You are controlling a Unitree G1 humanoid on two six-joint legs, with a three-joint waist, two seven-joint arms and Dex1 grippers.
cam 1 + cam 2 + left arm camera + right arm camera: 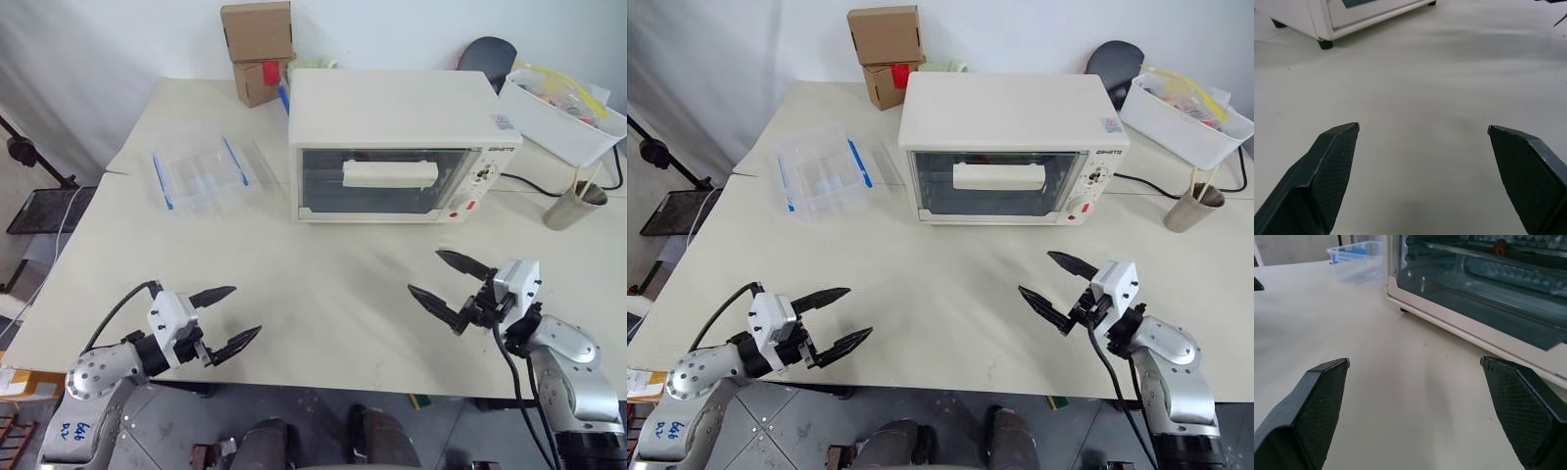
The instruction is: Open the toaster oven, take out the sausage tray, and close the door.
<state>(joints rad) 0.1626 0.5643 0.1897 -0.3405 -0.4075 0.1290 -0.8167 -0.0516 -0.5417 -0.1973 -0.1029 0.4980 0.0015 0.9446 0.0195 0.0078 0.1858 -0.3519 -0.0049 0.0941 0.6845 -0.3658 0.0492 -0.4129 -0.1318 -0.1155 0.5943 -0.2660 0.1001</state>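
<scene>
Big pale surface (323,294) carries everything; toaster oven (392,117) sits toward its far side, centre, cream-white box, glass front, knobs and a red light at its right end. Door (377,181) is shut, upright, wide glass pane in cream frame, long cream bar handle (389,173) across its upper half, hinge along the lower edge. White bin (563,117) far right, clear plastic container (201,174) with blue clips just left of the oven, cardboard boxes (258,49) behind, small cup (573,206) right of the oven. Left arm low at the near edge, well apart from the oven, right one just a short way in front of its right end: left tool (223,319) released, jaws spread wide, nothing in it; right tool (449,284) likewise released and empty, angled in toward the oven. Task looks unstarted; step in hand is reaching for the door. Best done, I'd judge, by bringing one tool to the bar handle from above-front, closing across the bar near its middle, then pulling out and down in an arc around the bottom hinge, without dragging the oven forward. Sausage tray (1508,269) inside the oven behind the glass, ridged silver metal visible in the right wrist view, a small reddish bit (1500,247) on it, likely the sausage, too blurred to be sure.
</scene>
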